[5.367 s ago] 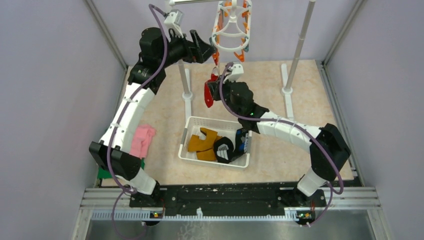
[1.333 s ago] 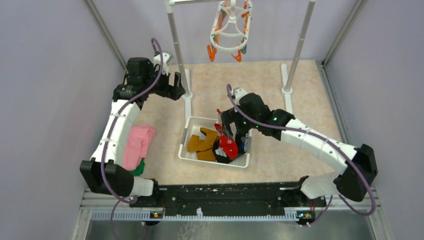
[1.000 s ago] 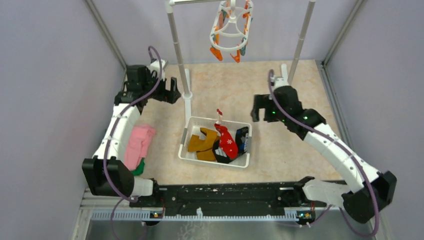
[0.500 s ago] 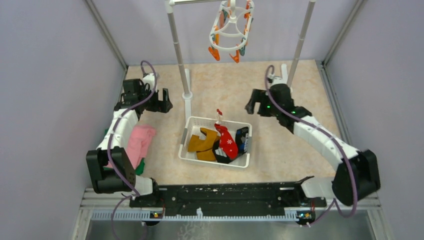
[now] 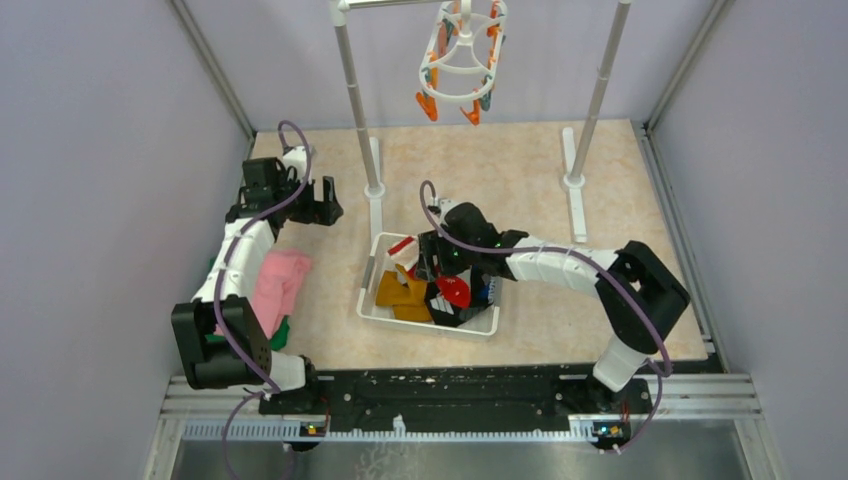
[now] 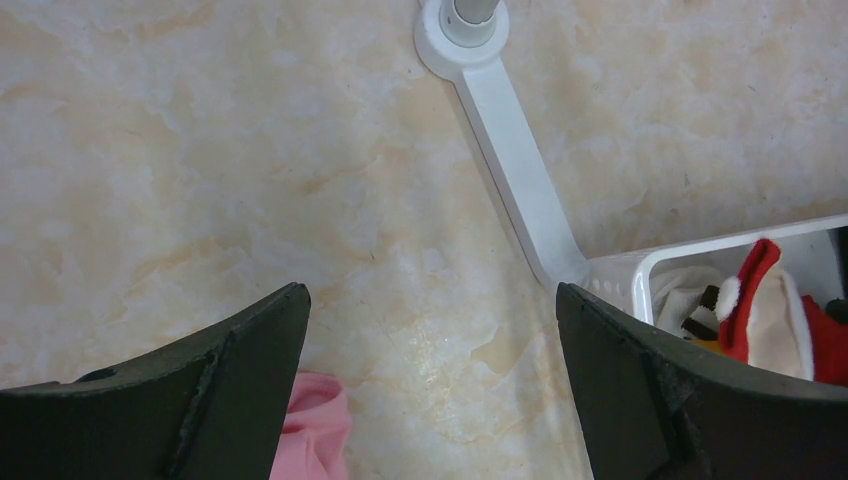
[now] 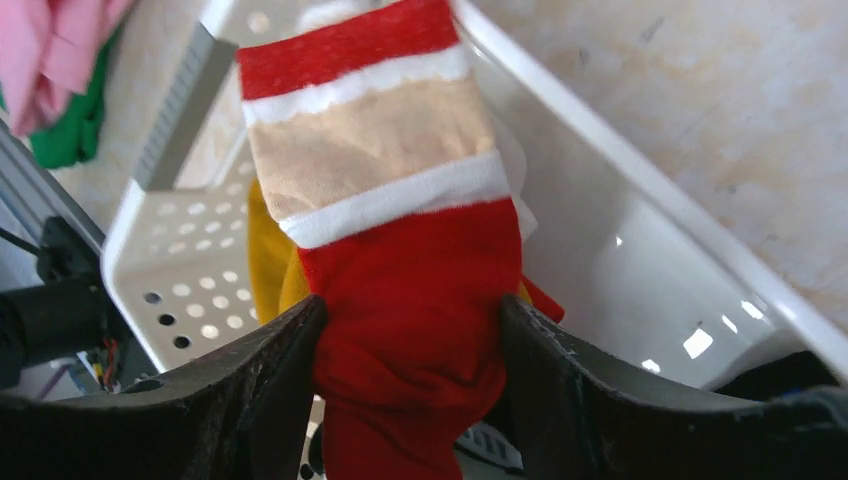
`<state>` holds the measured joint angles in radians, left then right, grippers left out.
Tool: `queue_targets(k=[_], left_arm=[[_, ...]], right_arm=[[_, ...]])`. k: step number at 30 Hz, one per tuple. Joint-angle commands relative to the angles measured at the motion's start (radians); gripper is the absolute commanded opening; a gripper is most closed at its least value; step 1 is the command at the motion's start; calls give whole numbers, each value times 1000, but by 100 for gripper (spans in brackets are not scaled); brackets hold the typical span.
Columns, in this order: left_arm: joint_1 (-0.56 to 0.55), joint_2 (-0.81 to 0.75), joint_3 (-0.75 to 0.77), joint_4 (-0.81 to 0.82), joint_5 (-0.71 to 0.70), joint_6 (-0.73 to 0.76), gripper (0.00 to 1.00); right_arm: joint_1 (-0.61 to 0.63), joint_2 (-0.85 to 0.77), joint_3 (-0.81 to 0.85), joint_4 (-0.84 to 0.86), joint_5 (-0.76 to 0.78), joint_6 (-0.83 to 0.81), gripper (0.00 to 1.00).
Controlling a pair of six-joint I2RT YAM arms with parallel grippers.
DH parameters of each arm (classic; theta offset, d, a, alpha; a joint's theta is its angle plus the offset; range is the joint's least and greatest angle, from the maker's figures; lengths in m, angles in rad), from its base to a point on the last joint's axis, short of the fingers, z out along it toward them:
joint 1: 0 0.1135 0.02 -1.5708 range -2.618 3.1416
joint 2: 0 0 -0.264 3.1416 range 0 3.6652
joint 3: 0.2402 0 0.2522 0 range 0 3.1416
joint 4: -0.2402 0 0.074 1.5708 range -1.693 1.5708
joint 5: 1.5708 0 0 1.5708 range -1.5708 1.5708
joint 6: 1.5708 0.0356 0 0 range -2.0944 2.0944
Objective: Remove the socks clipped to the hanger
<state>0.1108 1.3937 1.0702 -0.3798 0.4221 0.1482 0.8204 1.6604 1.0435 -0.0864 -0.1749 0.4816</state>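
Leftmost, left gripper [image 6: 430, 295] hovers over tabletop [image 6: 250, 150], jaws wide apart, holding nothing; pink cloth [image 5: 280, 285] just beside, rack pole [image 5: 358, 110] ahead. Centre: right gripper [image 7: 408, 305], nearer arm, part open around red striped sock [image 7: 400, 250]; sock's length runs straight out from fingers, cuff over white basket [image 5: 430, 322] rim, other socks [image 5: 400, 290] heaped inside. Hanger [image 5: 461, 68] behind, clips look bare; likely nothing blocks release.

The red sock [image 7: 400, 300] has a beige band edged by two white stripes, the mustard sock [image 5: 400, 290] is plain, and the basket [image 7: 180, 270] is white with rows of round holes. The hanger [image 5: 462, 62] is white, its clips [image 5: 428, 105] orange and teal. The tabletop [image 6: 250, 180] is cream marbled with tan veins, with a pink cloth [image 5: 280, 280] and a green cloth [image 7: 65, 140].
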Motion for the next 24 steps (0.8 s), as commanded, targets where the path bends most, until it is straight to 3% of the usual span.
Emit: queue_targets(k=[1,6,12,14,17,19,22,24], left_arm=[[8,-30,6,1,10,19,99],[9,-44,16,2,10,12,99],[9,-60,16,-1,4,14,99],[11,-65,16,1,4,16,99],[11,-66,11,18,12,13,99],[12,-57,-1,45,25,6,99],[12,-27,-38,112,56,0,99],[12,-8,-73,180,71,-20,99]], right_arm=[[3,26,-31,-7,31,-9,62],[-20,42,-30,-67,99,-47,59],[-20,-75,106,-194,100,-112,92],[-22,-135,147,-239,110,-124,98],[-49,-239,161,-285,149,-141,99],[-99,-335,111,-284,210,-151,99],[-271,-485,-7,-252,290,-146,99],[-377,-599,-100,-222,495,-148,99]])
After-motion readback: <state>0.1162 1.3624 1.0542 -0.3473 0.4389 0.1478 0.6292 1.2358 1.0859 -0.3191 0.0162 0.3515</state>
